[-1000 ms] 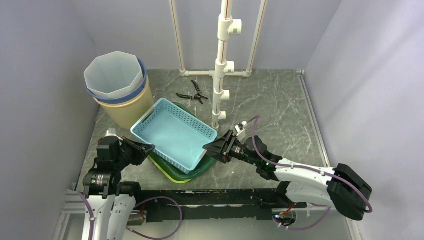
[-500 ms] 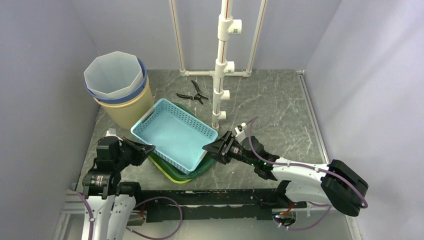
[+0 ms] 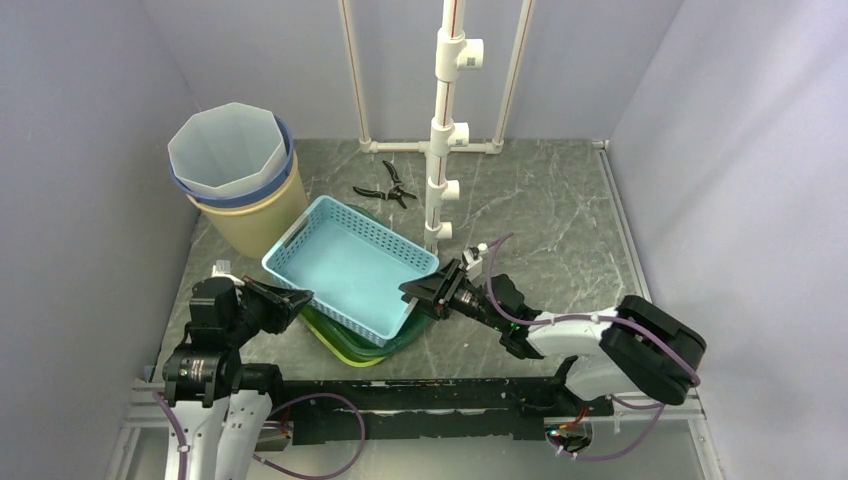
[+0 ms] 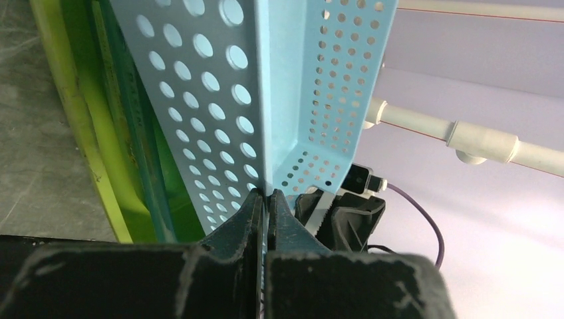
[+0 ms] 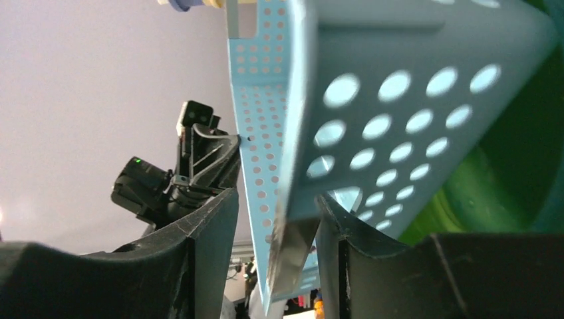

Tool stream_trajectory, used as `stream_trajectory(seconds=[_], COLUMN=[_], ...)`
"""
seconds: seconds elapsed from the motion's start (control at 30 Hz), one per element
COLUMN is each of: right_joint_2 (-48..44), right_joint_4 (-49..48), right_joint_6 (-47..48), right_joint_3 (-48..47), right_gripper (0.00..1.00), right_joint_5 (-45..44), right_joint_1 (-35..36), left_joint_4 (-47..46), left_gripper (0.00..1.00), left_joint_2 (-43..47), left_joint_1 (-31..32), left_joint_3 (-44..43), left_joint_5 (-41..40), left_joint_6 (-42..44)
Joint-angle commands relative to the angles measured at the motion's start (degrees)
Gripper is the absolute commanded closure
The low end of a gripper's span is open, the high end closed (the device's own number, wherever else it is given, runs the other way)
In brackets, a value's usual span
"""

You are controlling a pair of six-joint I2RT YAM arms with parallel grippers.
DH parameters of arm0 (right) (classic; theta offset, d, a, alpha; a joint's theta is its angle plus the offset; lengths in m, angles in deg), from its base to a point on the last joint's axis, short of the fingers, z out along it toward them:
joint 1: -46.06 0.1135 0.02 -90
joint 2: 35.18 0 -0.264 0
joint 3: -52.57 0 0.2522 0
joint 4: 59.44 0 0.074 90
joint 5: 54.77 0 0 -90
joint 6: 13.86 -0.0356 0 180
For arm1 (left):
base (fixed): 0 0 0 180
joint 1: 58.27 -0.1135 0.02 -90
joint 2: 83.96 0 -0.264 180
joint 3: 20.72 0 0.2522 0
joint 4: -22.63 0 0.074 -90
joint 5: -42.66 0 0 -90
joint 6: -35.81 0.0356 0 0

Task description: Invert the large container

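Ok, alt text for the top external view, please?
A light blue perforated basket lies over green trays, the left gripper pinching its front-left long side and the right gripper at its right short side. Behind stand a tan bucket, black pliers and a white pipe stand.

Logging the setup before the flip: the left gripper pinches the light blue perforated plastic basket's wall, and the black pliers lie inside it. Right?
Not quite. The top external view shows the black pliers lying on the grey marbled table behind the light blue perforated plastic basket, not inside it. The left gripper does pinch its wall.
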Motion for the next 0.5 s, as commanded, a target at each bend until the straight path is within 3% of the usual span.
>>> stream_trajectory(seconds=[0.0,0.1,0.23,0.47], right_joint_2=[4.7,7.8,10.6,10.0], right_joint_4=[-19.1,-25.6,-32.0,-31.6], right_joint_6=[-3.6,-4.6,-5.8,-5.6], right_joint_3=[0.2,0.6,1.4,2.6], right_gripper=[0.52,0.53,0.65,0.79], right_joint_5=[0.7,0.5,0.0,0.8], right_joint_1=[0.0,0.0,0.0,0.2], left_joint_4=[-2.4,-3.2,-1.9,-0.1], left_gripper=[0.97,0.97,0.97,0.97], left_joint_2=[0.3,0.1,1.0,0.8], left_joint_1=[0.1,0.2,0.2,0.2], left_joint_3=[-1.5,-0.6,-0.5,-1.7], left_joint_5=[2.1,3.5,2.5,0.5], left_joint_6=[-1.4,-1.8,-1.7,-0.2])
